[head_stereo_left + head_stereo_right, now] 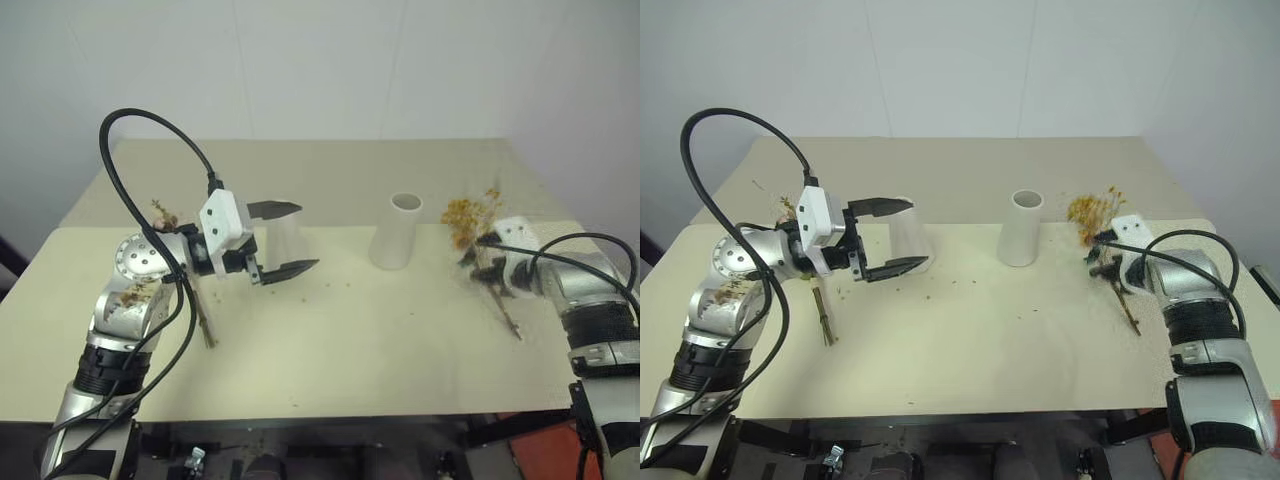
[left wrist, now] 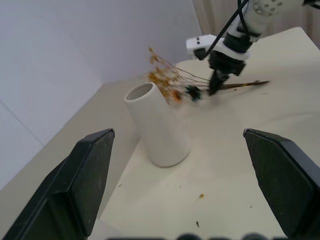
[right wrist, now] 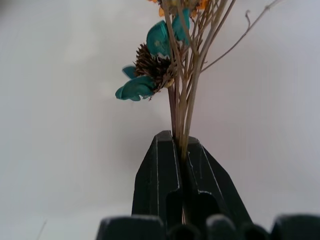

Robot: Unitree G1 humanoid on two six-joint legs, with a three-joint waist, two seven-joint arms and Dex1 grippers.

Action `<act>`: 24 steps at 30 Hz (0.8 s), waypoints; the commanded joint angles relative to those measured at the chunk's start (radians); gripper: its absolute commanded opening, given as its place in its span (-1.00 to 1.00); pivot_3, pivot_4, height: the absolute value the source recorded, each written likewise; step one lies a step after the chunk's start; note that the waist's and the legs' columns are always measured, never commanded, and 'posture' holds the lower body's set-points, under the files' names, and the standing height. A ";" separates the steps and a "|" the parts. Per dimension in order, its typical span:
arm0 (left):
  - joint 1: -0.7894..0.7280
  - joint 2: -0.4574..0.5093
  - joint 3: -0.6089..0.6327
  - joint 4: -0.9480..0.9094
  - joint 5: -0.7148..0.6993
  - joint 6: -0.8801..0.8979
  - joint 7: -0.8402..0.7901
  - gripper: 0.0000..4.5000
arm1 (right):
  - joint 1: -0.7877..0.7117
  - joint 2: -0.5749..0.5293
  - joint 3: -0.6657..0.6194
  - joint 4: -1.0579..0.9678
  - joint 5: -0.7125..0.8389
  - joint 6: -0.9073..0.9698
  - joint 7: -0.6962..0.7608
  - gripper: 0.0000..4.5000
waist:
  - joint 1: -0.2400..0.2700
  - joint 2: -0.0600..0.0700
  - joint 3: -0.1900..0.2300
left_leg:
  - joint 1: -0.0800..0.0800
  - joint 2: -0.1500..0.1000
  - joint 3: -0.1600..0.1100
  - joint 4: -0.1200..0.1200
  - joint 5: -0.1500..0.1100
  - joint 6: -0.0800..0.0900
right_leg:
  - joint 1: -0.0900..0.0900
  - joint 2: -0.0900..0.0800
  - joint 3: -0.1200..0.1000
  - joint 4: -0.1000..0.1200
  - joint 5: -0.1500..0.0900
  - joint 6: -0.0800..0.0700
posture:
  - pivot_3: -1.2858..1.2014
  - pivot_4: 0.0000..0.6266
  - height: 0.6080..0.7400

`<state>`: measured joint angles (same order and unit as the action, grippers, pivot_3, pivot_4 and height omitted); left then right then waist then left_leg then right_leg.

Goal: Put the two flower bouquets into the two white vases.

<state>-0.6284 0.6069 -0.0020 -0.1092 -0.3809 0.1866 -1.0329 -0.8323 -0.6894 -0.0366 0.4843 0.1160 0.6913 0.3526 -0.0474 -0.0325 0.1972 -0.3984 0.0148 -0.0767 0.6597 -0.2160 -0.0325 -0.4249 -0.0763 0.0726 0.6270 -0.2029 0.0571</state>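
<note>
Landmark: slim vase (image 1: 397, 232), upright near the middle of the table (image 1: 330, 350), mouth up.

Right gripper (image 3: 180, 150): jaws together, clamped on the thin brown stems of the yellow bunch (image 1: 468, 215). It sits to the right of the slim vase, apart from it.

Yellow bunch, axis: blossoms point up and toward the slim vase, just beside its mouth on the right; stem ends trail back and away from the vase, low over the table. A dark cone and teal leaves sit among the stems just past the fingertips.

Key relation: the stem ends point away from the mouth of the slim vase. By my reading the bunch must be tipped upright, stems down, over the mouth before it can drop in. The right arm is the nearer arm to this vase.

Left gripper (image 1: 283, 240): jaws wide apart, holding nothing, pointing toward the slim vase from its left.

Wide vase (image 1: 906, 235): left of the slim vase, partly behind the left gripper's fingers.

Second bunch (image 1: 822, 312): stems lie on the table under the left arm, far left of the slim vase; its heads are mostly hidden, so colour unclear.

Count: vases, two; bunches, two, one gripped and one on the table; neither vase has flowers in it.
</note>
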 commanded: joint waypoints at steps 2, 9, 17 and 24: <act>-0.038 -0.010 0.010 0.021 -0.002 -0.006 0.013 1.00 | -0.052 0.048 -0.146 -0.052 -0.063 -0.473 -0.273 -0.99 | -0.001 0.000 0.000 | 0.000 0.000 0.000 0.000 0.000 0.000 | 0.000 0.000 0.000 0.000 0.000 0.000 | 0.03 -0.52 1.00; -0.057 -0.021 0.002 0.051 0.009 -0.013 0.010 1.00 | -0.162 0.257 -0.398 -0.133 0.287 -0.691 -0.191 -0.99 | -0.011 0.000 0.000 | 0.001 0.000 -0.002 -0.001 0.000 0.000 | 0.001 0.001 -0.001 0.000 0.001 -0.002 | 0.03 -0.52 1.00; -0.032 -0.024 0.014 0.028 0.001 0.015 0.033 1.00 | -0.131 0.407 -0.373 -0.215 0.426 -0.722 -0.039 -0.99 | -0.021 0.001 0.001 | 0.001 0.000 -0.002 -0.001 0.000 0.000 | 0.001 0.000 0.000 0.002 0.002 -0.002 | 0.03 -0.52 1.00; -0.008 -0.029 0.023 0.011 -0.009 0.054 0.075 1.00 | -0.136 0.461 -0.318 -0.165 0.407 -0.753 0.020 -0.99 | -0.024 0.002 0.001 | 0.002 0.000 -0.002 -0.001 0.000 0.000 | 0.000 0.001 0.000 0.003 0.002 -0.002 | 0.03 -0.52 1.00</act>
<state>-0.6351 0.5784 -0.0031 -0.0632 -0.3755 0.2303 -0.9715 -0.9468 -0.2281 -0.3636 0.3274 0.5300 -0.0232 0.3550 -0.0709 -0.0307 0.1981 -0.3965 0.0151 -0.0784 0.6588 -0.2159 -0.0324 -0.4245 -0.0756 0.0723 0.6297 -0.2009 0.0547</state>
